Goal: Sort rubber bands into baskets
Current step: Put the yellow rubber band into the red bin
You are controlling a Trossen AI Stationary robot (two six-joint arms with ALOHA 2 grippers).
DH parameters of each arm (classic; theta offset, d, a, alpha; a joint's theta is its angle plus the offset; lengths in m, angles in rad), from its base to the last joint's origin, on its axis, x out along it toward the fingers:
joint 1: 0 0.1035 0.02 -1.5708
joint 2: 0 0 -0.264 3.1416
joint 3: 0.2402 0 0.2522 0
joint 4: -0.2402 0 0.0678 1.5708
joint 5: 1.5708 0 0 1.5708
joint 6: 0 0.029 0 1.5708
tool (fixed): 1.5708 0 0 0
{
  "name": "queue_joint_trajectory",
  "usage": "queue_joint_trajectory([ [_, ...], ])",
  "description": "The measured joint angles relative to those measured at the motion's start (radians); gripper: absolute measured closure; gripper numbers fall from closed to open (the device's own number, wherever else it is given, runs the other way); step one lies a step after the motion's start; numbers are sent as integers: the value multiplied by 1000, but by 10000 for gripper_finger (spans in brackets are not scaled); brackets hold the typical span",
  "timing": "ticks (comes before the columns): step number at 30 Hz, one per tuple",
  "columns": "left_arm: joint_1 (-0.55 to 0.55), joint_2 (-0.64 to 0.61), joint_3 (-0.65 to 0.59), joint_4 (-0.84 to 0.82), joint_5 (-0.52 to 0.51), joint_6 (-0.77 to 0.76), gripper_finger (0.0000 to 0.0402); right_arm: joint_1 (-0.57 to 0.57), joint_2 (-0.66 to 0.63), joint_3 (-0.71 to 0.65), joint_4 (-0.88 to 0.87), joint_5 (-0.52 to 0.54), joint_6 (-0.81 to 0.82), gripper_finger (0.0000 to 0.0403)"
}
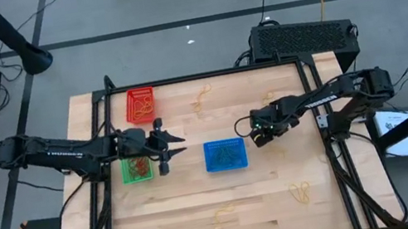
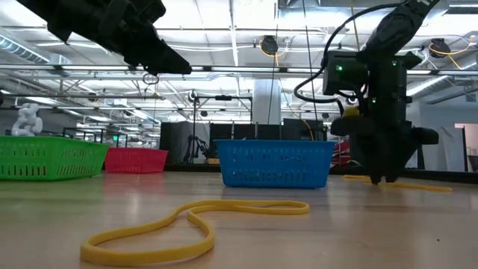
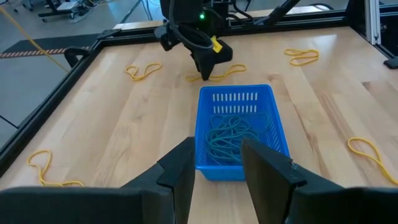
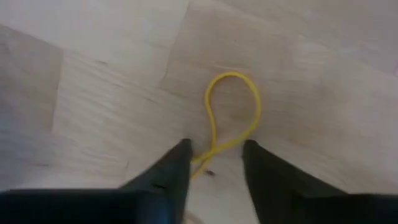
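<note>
Three baskets stand on the wooden table: red (image 1: 131, 102) at the far left, green (image 1: 126, 172) nearer, and blue (image 1: 210, 157) in the middle, which holds blue-green rubber bands (image 3: 230, 134). My left gripper (image 1: 180, 145) is open and empty. It hangs high between the green and blue baskets and shows in its wrist view (image 3: 217, 146). My right gripper (image 1: 258, 134) points down at the table, right of the blue basket. It is open (image 4: 216, 146), with one finger on each side of a strand of a yellow band (image 4: 231, 74) that lies flat. Whether the fingers touch the band, I cannot tell.
More yellow bands lie loose on the table: far middle (image 1: 203, 98), near right (image 1: 300, 192), far right, and one close to the low camera (image 2: 187, 224). A black frame rail (image 1: 317, 111) borders the table. A black box (image 1: 301, 36) sits beyond the far edge.
</note>
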Motion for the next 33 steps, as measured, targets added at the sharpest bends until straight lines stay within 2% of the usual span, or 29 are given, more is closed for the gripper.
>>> queue_joint_trajectory([
  [4,0,0,0,0,0,0,265,0,-7,-2,23,-14,-48,359],
  [6,0,0,0,0,0,0,265,0,-11,-2,34,-20,-80,389],
  [9,0,0,0,0,0,0,265,1,-34,9,-7,-15,-97,396],
  [13,0,0,-9,13,15,0,265,1,-98,49,-127,41,-125,401],
  [18,0,16,-86,176,32,0,265,11,-207,85,-151,96,-135,402],
  [21,0,38,-128,313,43,-2,265,41,-273,92,-38,111,-135,402],
  [26,0,107,-137,462,162,-27,265,110,-335,92,199,166,-152,403],
  [28,0,140,-137,522,194,-42,265,136,-339,92,320,175,-175,403],
  [33,0,253,-137,705,199,-85,265,197,-316,93,599,177,-230,403],
])
